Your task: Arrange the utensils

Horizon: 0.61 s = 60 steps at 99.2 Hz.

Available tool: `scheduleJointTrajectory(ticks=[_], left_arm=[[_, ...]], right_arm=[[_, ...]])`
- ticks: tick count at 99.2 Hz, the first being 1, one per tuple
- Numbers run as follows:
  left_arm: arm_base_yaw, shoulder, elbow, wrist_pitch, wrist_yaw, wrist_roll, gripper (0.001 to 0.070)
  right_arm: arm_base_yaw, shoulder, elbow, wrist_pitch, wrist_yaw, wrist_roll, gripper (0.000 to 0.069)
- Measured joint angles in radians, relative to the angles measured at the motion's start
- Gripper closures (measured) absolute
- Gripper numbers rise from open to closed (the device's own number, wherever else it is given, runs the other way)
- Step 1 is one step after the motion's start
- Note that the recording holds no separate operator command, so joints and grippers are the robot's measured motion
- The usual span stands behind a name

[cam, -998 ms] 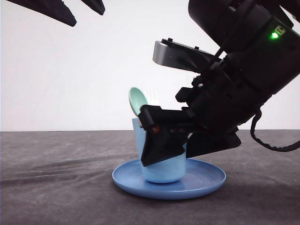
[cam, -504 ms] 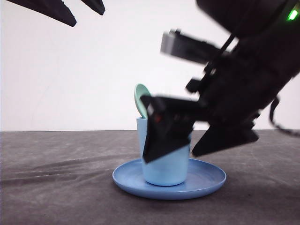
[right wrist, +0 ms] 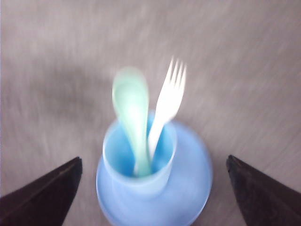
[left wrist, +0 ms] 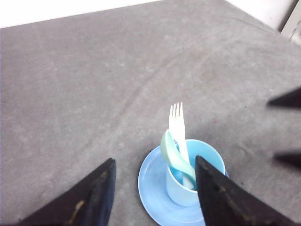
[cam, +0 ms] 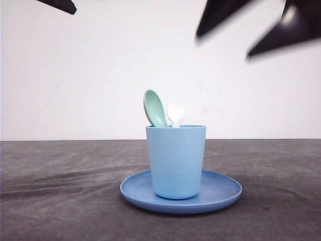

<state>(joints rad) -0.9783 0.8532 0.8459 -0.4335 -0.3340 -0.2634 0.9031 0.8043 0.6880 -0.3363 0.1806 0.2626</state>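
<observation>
The right gripper [right wrist: 153,197] has its jaws spread wide, the two dark fingers sitting far apart at either side of its wrist view with nothing between them. They hold nothing and touch nothing. That picture is smeared by motion, so fine detail there is uncertain. From the front, the same fingers [cam: 223,15] appear as blurred dark wedges high above the cup.

The left gripper [left wrist: 153,197] also has its jaws parted and empty, hanging well above the surface and off to the robot's left of the cup.

Below both arms, a white fork [cam: 175,113] and a pale green spoon [cam: 155,108] stand handle-down inside a light blue cup [cam: 176,160]. The spoon's bowl and the fork's tines poke up above the rim, side by side, the spoon leaning slightly toward the robot's left. The cup sits upright in the middle of a round blue plate [cam: 223,193], which rests on a dark grey surface [cam: 60,201].

Judging by this, the tidying looks finished: both utensils are in the cup, and no loose cutlery is visible on the surface. Little seems left beyond the arms pulling clear.
</observation>
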Motion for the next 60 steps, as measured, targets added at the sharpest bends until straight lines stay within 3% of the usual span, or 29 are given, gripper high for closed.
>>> scheduleJointTrajectory(ticks=[26, 47, 53, 60], left_arm=[[0.0, -0.059, 0.0, -0.001, 0.0, -0.019, 0.0388], [0.0, -0.105, 0.0, -0.001, 0.0, -0.039, 0.0388], [0.0, -0.115, 0.0, -0.001, 0.0, -0.04, 0.0391], [0.0, -0.122, 0.0, -0.002, 0.0, -0.04, 0.0421]], right_arm=[[0.0, -0.039, 0.234, -0.183, 0.03, -0.027, 0.0072], [0.0, -0.037, 0.257, -0.208, 0.031, -0.034, 0.0079], [0.0, -0.034, 0.257, -0.207, 0.031, -0.034, 0.0149], [0.0, -0.034, 0.257, -0.206, 0.031, -0.035, 0.0339]])
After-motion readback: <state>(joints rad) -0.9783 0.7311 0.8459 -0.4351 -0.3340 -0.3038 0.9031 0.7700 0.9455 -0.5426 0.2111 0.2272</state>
